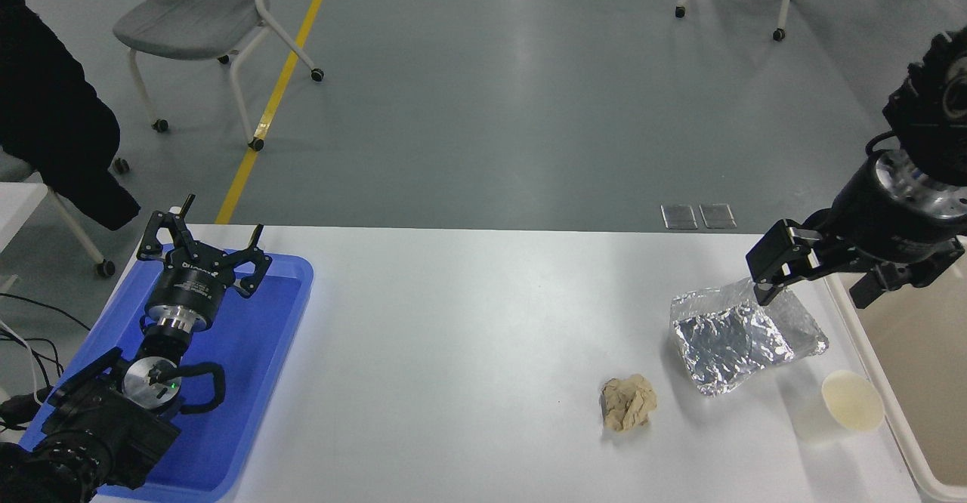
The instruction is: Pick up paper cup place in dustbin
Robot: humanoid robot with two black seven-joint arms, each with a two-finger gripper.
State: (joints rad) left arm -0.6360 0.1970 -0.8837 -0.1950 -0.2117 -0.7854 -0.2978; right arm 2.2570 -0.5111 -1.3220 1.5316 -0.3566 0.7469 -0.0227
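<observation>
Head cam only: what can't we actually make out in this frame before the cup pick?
- Dustbin: cut off by the right and bottom edges; most of its inside is out of frame, and the right arm hides its far end.
- Paper cup: seen from above; whether anything is inside cannot be told.
- Foil tray: far corner hidden by the right tool.
- Blue tray: partly covered by the parked left tool and its arm.

Right gripper (817,280) hung open above the foil tray (744,334), paper cup (846,405) nearer the camera, dustbin (899,420) at its right, left gripper (202,242) open over the blue tray (249,382).
</observation>
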